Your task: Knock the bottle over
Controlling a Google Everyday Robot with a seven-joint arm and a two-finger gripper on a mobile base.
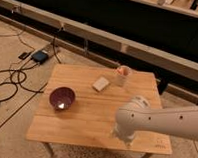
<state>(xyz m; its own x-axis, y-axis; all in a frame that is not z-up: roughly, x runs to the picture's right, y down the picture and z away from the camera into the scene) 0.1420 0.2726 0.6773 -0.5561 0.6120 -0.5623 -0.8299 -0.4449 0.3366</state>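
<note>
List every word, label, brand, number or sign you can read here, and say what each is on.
None can be read.
On the table: a faint dark mark near its front right corner, too blurred to read.
On the purple bowl, the cup and the pale block: no markings show.
On the gripper, low over the table's front edge at the end of the white arm: no lettering shows.

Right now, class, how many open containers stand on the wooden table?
2. A dark purple bowl sits left of centre; a pale cup stands near the far edge. The arm, its end effector low over the near right edge, may hide others.
</note>
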